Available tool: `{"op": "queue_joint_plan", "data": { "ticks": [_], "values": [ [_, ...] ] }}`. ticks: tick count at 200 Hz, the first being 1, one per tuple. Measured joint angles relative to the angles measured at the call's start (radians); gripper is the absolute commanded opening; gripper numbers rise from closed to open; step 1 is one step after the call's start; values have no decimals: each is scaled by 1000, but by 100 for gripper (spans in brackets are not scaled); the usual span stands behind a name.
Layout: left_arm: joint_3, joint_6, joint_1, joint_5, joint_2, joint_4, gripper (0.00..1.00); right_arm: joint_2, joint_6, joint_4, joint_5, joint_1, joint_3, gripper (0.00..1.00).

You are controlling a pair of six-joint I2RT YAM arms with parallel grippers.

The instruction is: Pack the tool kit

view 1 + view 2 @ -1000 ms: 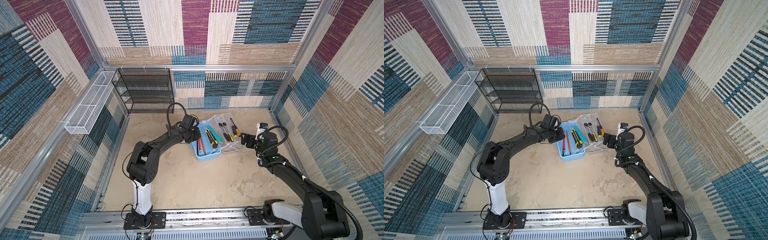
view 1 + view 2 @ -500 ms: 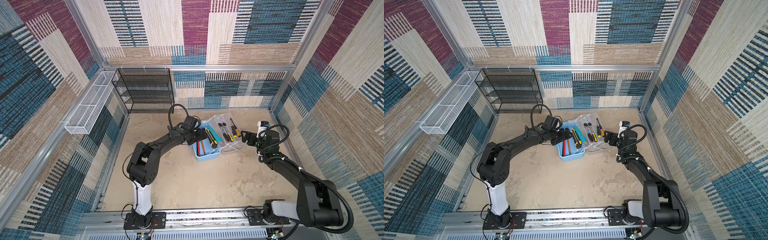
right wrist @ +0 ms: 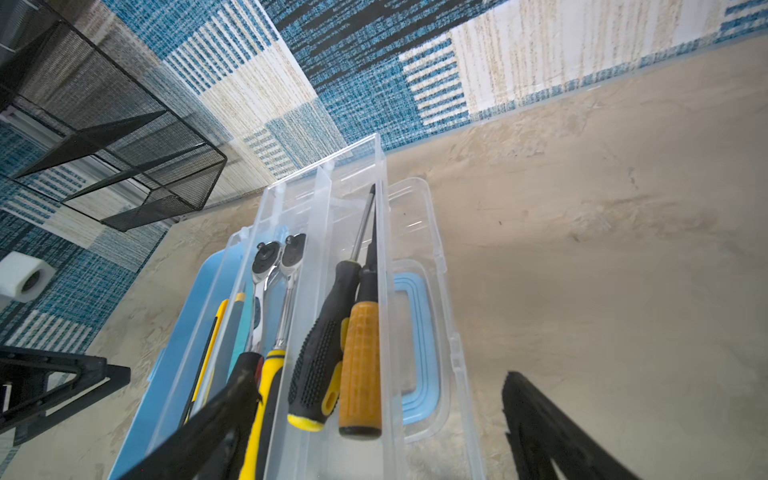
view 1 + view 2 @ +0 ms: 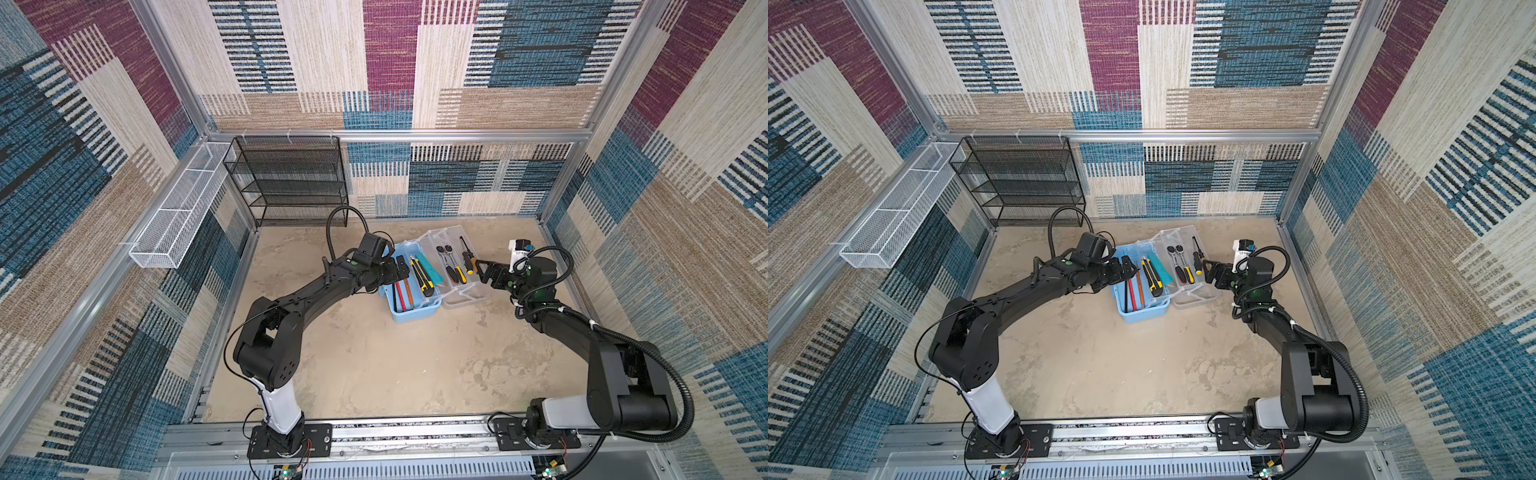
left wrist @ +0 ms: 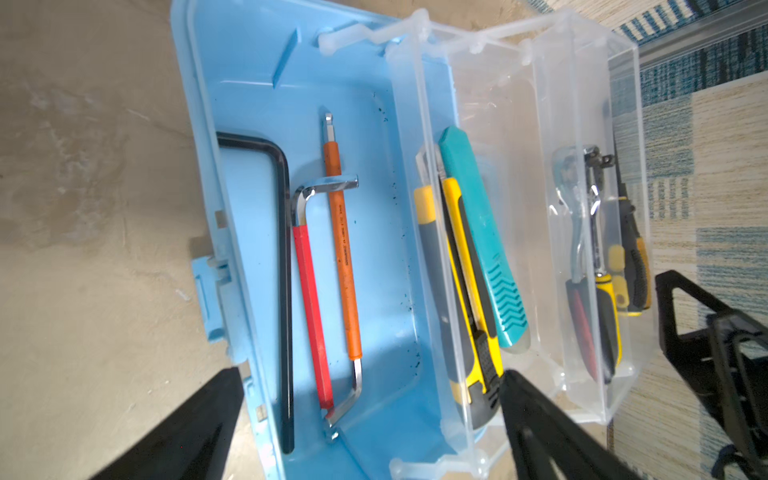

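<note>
We find the near half of the bench (image 4: 374, 353) bare and open to either arm. Farther back, the toolbox (image 4: 415, 309) fills the middle with its clear trays (image 4: 461, 297) fanned out to the right. The left end effector (image 4: 398, 270), fingers spread wide, hangs over the box's left edge. The right end effector (image 4: 484, 272), also spread, crowds the trays' right end. A bare strip runs behind the box. The black mesh rack (image 4: 291, 183) blocks the back-left corner, and the white mesh basket (image 4: 174, 220) lines the left wall above the bench.
</note>
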Motion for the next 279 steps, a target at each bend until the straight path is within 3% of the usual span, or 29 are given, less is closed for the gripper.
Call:
{"op": "queue_joint_plan", "data": {
  "ticks": [127, 279],
  "values": [
    [-136, 23, 2, -14, -56, -9, 100, 84, 4, 43, -135, 0, 37, 90],
    [-169, 19, 2, 85, -28, 67, 97, 147, 33, 57, -192, 3, 49, 78]
  ]
}}
